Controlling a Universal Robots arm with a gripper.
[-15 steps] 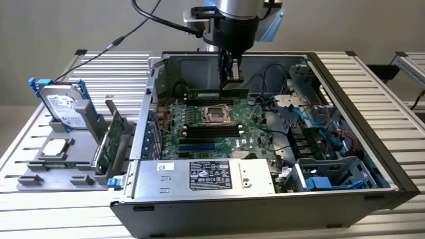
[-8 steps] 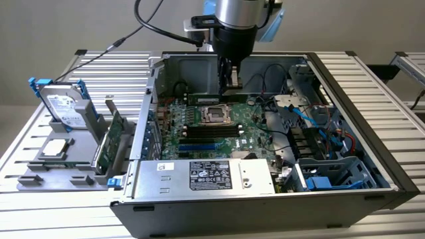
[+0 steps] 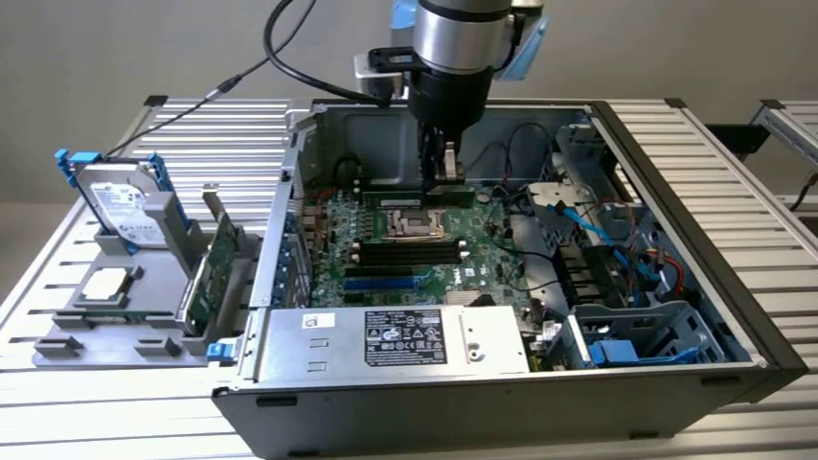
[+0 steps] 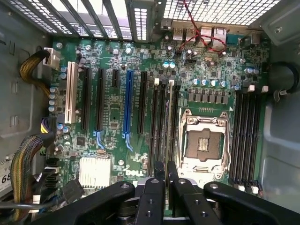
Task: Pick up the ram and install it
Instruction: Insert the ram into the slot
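One computer case [image 3: 511,422], one motherboard [image 4: 115,117], one ram [image 4: 170,117], one hard drive [image 3: 125,206], one expansion card [image 3: 211,268], one processor socket [image 4: 202,143]

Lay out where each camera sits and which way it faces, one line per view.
Exterior view: off the arm, high beside the open computer case, looking down into it; the arm's silver wrist and black gripper reach in from above.
Wrist view: on the wrist, looking along the gripper, face-on at the motherboard; the gripper's black fingers show.
Shared: both see the gripper, the motherboard and its empty CPU socket.
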